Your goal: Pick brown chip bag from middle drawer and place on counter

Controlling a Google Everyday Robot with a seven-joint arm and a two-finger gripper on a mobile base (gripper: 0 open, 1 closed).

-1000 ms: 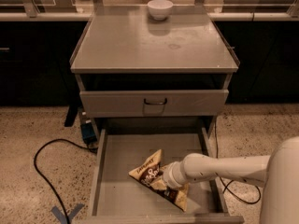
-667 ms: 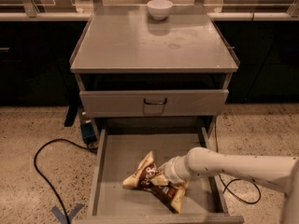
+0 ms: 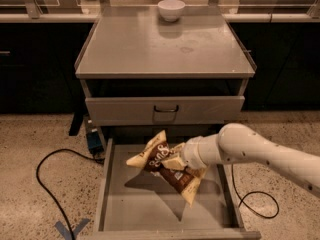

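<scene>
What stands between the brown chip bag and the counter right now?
The gripper holds the brown chip bag above the middle drawer's floor. The closed drawer front and the counter's front edge lie between; the bag likely must rise past them. A white bowl sits at the counter's far end.

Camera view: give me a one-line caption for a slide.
The gripper, shut on the brown chip bag, holds it above the open middle drawer; the counter bears a white bowl.

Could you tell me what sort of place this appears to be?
Probably a lab or workshop kitchen: a metal counter, dark cabinets behind, a cable on speckled floor. The gripper holds the chip bag over the open drawer.
</scene>
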